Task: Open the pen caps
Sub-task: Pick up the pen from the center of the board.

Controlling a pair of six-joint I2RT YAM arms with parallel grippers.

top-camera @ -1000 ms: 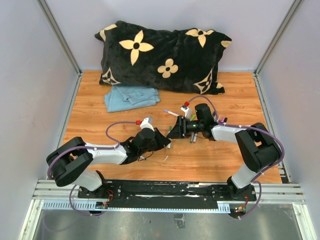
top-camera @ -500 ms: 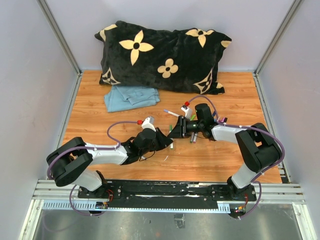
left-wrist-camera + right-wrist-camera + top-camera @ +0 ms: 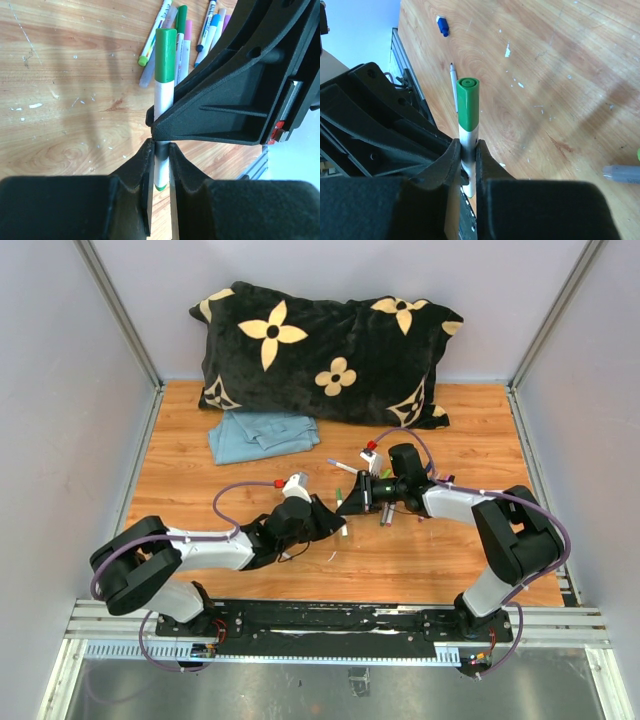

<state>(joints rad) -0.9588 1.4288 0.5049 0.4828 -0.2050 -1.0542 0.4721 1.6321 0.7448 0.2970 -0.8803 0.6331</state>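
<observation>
We see both hands closed on one slim white marker pen [image 3: 162, 100], held over the wooden tabletop [image 3: 250, 465] in front of the arm bases and about midway between the two arms. The left hand [image 3: 160, 148] pinches the white barrel between narrow jaws, and a short green end shows just past its fingers. The right hand [image 3: 468, 146] is clamped tight on the same barrel, just under the long green plastic cap [image 3: 468, 102]. That cap sits on the pen and stands clear of the fingers of both hands. From the left wrist, the black body of the right hand crosses the barrel between the left fingers and the cap.

Beyond the held pen a loose cluster of capped pens [image 3: 182, 47] lies flat on the tabletop. Among them are a dark green cap [image 3: 181, 12], a pink cap [image 3: 188, 27] and a light blue cap [image 3: 215, 21]. A lime-capped pen [image 3: 150, 45] lies slanted just beside them. From the right wrist, what looks like a loose small blue cap [image 3: 441, 26] lies alone near the tabletop's edge. A thin white pen [image 3: 453, 87] lies behind the held one, and we cannot tell whether it is capped.

At the back rest a black pillow with cream flowers [image 3: 320, 350] and a folded light blue cloth [image 3: 262, 435].
</observation>
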